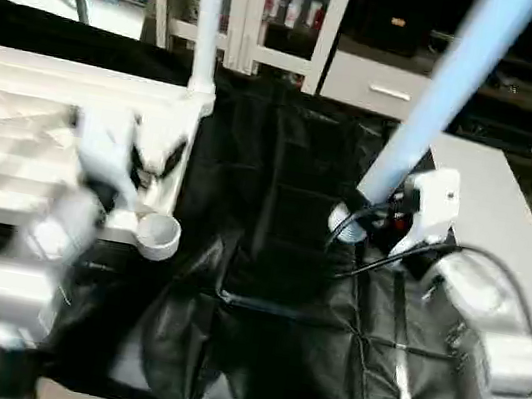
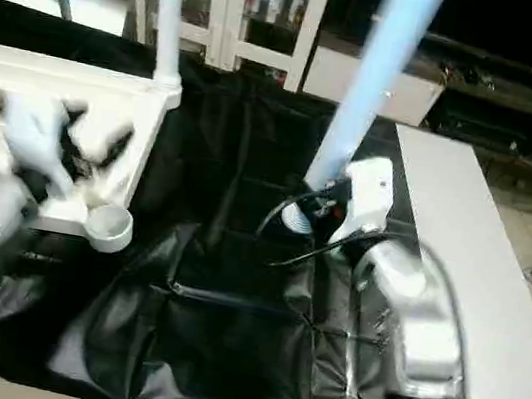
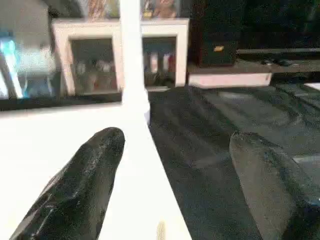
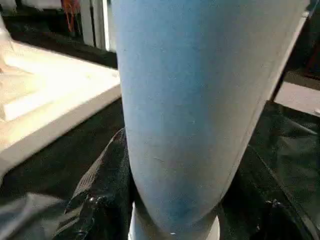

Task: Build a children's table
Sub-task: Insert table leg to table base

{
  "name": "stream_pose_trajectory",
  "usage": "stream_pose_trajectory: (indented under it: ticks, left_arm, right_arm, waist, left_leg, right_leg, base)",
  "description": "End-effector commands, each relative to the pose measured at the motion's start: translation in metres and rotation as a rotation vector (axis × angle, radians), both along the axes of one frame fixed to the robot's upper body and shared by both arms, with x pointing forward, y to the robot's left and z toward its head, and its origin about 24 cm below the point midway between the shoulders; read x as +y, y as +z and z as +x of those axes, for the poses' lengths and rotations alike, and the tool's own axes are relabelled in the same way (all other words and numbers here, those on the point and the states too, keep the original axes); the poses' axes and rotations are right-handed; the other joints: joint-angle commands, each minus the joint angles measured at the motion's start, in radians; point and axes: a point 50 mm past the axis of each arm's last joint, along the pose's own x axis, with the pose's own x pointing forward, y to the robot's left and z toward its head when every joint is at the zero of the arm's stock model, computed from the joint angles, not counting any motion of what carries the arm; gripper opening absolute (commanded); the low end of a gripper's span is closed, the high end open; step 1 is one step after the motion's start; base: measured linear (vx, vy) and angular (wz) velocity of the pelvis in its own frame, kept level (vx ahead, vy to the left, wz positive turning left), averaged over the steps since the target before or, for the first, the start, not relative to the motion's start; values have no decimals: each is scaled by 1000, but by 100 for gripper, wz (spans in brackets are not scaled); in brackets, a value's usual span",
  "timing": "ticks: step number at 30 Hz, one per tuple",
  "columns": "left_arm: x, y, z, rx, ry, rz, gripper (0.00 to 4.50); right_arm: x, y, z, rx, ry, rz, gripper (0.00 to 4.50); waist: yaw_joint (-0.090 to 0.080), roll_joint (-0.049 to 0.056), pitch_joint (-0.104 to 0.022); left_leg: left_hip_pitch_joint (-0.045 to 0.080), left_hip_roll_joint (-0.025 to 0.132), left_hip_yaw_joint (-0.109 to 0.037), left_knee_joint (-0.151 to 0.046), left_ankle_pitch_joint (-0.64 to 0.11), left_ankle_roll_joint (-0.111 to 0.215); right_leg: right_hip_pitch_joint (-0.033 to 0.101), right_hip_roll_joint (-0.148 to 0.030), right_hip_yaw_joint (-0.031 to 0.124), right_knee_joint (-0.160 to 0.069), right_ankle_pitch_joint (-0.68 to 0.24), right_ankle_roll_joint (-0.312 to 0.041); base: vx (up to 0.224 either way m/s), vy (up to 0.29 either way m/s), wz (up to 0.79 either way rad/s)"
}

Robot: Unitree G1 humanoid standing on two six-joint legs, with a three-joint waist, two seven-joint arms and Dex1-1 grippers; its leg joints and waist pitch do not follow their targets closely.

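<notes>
Both grippers worked over the black-draped work table (image 1: 251,359). On the robot's right, the right gripper (image 1: 370,216) was clamped around the thick lower end of a white leg (image 1: 433,105), which slanted up and away from the robot. Over the near right part of the upturned tabletop (image 1: 11,149), the left gripper (image 3: 175,165) hovered with its fingers (image 3: 90,170) spread and nothing between them. Another leg (image 1: 208,8) stood upright in the tabletop's far right corner socket, while the near corner socket (image 1: 159,233) gaped.
</notes>
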Motion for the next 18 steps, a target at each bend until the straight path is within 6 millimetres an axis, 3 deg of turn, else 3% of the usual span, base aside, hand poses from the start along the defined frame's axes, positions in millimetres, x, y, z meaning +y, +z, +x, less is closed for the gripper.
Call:
stream_pose_trajectory:
  ticks: [1, 2, 3, 4, 5, 6, 7, 8, 9, 10, 11, 12, 13, 14, 15, 16, 17, 18]
  left_arm:
    - [-3, 3, 0, -41, 33, 19, 384]
    - [-6, 0, -1, -48, 35, 43, 384]
    - [-6, -2, -1, -48, 37, 54, 384]
    - [-6, -3, -1, -56, 44, 72, 384]
    - [-6, -4, -1, -57, 46, 75, 384]
    - [-5, -4, -1, -65, 50, 86, 384]
    - [-3, -3, -1, -72, 58, 95, 384]
    - [-1, -3, -1, -83, 72, 101, 384]
    - [1, -3, -1, -88, 82, 101, 384]
    - [2, -3, -1, -88, 87, 108, 384]
    - [2, -3, -1, -87, 90, 113, 384]
    - [-1, -2, -1, -92, 77, 106, 384]
    - [-1, -2, -1, -92, 77, 106, 384]
    - [-3, 0, 0, -104, 64, 103, 384]
    - [-3, 0, 1, -105, 64, 103, 384]
    - [-3, 0, 1, -105, 64, 99, 384]
    - [-3, -1, 2, -110, 67, 100, 384]
    - [-4, -1, 2, -113, 69, 101, 384]
  right_arm:
    - [-2, 5, -1, -38, -35, 18, 186]
    - [-2, 1, -3, -27, -55, 39, 186]
    - [-3, -2, -4, -14, -76, 48, 186]
    - [-5, -9, -6, 5, -105, 47, 186]
    - [-6, -11, -6, 8, -109, 46, 186]
    - [-7, -14, -7, 15, -119, 38, 186]
    - [-8, -19, -8, 28, -135, 37, 186]
    - [-8, -24, -9, 47, -163, 59, 186]
    - [-8, -27, -9, 57, -179, 78, 186]
    - [-8, -29, -10, 68, -190, 83, 186]
    - [-7, -29, -11, 74, -194, 84, 186]
    - [-5, -28, -14, 60, -175, 86, 186]
    - [-5, -28, -14, 60, -175, 86, 186]
    - [-4, -27, -15, 46, -177, 65, 186]
    - [-4, -27, -15, 46, -177, 65, 186]
    - [-4, -27, -16, 42, -176, 59, 186]
    - [-4, -26, -16, 36, -173, 58, 186]
    - [-4, -25, -15, 33, -171, 60, 186]
  waist:
    - [34, -1, -68]
    - [38, 0, -68]
    - [36, -4, -63]
    - [24, 15, -62]
    - [-2, 27, -68]
    - [-28, 33, -65]
    - [-60, 42, -61]
    - [-80, 38, -54]
    - [-89, 32, -54]
    - [-103, 38, -47]
    - [-103, 20, -48]
    - [-95, 11, -48]
    - [-73, 3, -49]
    - [-76, 12, -51]
    - [-94, 10, -44]
    - [-102, 32, -39]
    - [-165, 60, -36]
    - [-197, 87, -40]
  left_leg:
    - [-31, 24, -32, 30, -122, 133]
    - [-47, 33, -50, 46, -112, 136]
    - [-49, 35, -63, 36, -86, 137]
    - [-18, 29, -49, -15, -73, 160]
    - [25, 17, -19, -61, -64, 216]
    - [47, 9, -15, -76, -71, 256]
    - [67, 9, 2, -103, -155, 285]
    - [56, 10, 18, -132, -264, 262]
    - [55, 14, 31, -142, -316, 245]
    - [34, 12, 48, -161, -438, 189]
    - [41, 4, 69, -152, -502, 144]
    - [53, -12, 65, -74, -581, 86]
    - [58, 0, 34, 4, -543, 89]
    - [-47, 39, -112, 155, -254, 80]
    - [-62, 25, -136, 156, -213, 55]
    - [-31, -5, -123, 56, -267, 41]
    - [17, -27, -90, -65, -599, 39]
    - [-11, -44, -79, -159, -773, 9]
  right_leg:
    - [90, -259, 180, -146, -480, -109]
    - [98, -279, 189, -148, -491, -125]
    - [87, -259, 169, -146, -484, -156]
    - [59, -182, 121, -128, -449, -166]
    - [34, -96, 67, -91, -367, -148]
    - [8, -49, 39, -64, -324, -130]
    - [-24, -4, -14, -22, -290, -92]
    - [-26, 8, -43, 24, -238, -54]
    - [-25, 3, -50, 29, -218, -38]
    - [-3, -22, -47, 10, -234, -21]
    - [-7, -43, -33, -24, -284, -22]
    - [-13, -143, 40, -117, -464, -26]
    - [-3, -243, 110, -183, -578, -15]
    - [86, -417, 171, -223, -792, -27]
    - [92, -399, 132, -216, -803, -28]
    - [84, -268, 27, -190, -834, -22]
    - [25, -79, -77, -79, -685, 22]
    - [42, 11, -102, 125, -273, -10]
  base:
    - [-7, 94, 2]
    - [-19, 138, -7]
    - [-19, 138, -7]
    - [-28, 177, -4]
    - [-37, 202, 8]
    - [-37, 202, 8]
    - [-46, 228, 14]
    - [-64, 219, 21]
    - [-64, 219, 21]
    - [-80, 158, 19]
    - [-79, 123, 23]
    - [-79, 123, 23]
    - [-76, 175, 12]
    - [-38, 301, -36]
    - [-38, 301, -36]
    - [-17, 368, -47]
    - [-84, 304, -4]
    - [-84, 304, -4]
